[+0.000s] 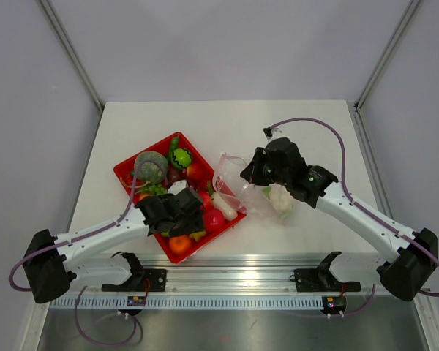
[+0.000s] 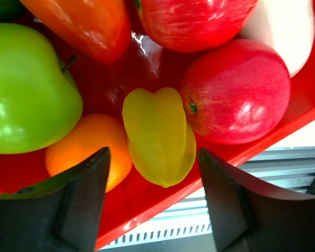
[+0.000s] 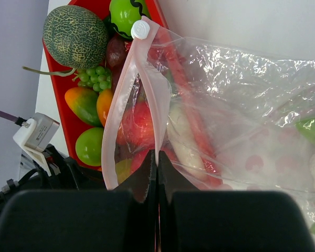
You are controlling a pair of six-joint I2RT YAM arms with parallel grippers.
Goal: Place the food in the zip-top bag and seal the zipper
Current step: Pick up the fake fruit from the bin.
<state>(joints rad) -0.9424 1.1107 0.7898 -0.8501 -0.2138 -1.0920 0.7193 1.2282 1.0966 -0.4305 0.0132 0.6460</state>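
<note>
We record: clear crinkled zip-top bag point(image 1: 252, 199) beside the red tray point(image 1: 124, 170), holding a white piece point(image 1: 280, 199); pink zipper point(image 3: 115, 121) gaping open; glossy toy fruits point(image 2: 160, 136) crowding the tray.

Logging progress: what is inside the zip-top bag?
A white food piece with green bits lies in the zip-top bag. The right arm and crinkled plastic hide whether more is inside.
</note>
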